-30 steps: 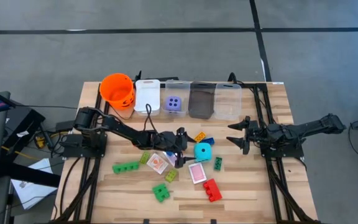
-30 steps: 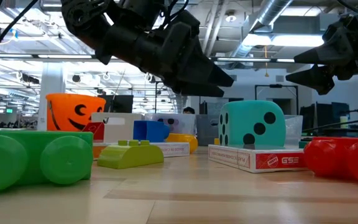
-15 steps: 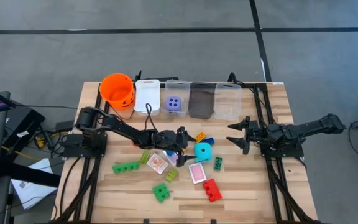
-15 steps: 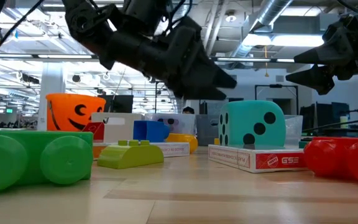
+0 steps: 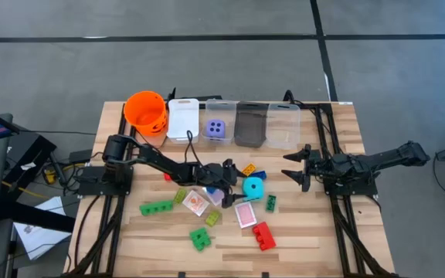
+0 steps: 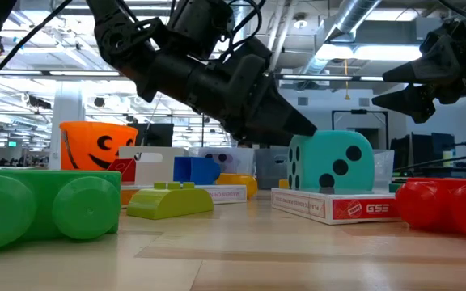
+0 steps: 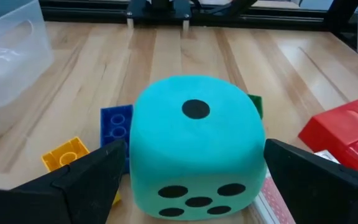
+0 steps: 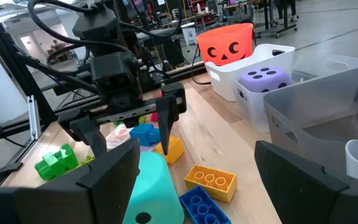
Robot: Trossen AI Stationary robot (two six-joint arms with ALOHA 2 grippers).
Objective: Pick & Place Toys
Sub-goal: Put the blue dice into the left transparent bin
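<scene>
The cyan die sits on the counter just ahead of the left tool, whose fingers gape wide, empty. Best advance squarely until both fingers straddle its flat sides, then close. The right tool waits farther right, open, empty.

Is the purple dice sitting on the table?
No, the purple dice sits inside a clear bin at the table's back edge.

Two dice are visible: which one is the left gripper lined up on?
The cyan die on the open table, framed between the open left gripper fingers. The purple die sits apart in a clear bin at the table's far edge.
</scene>
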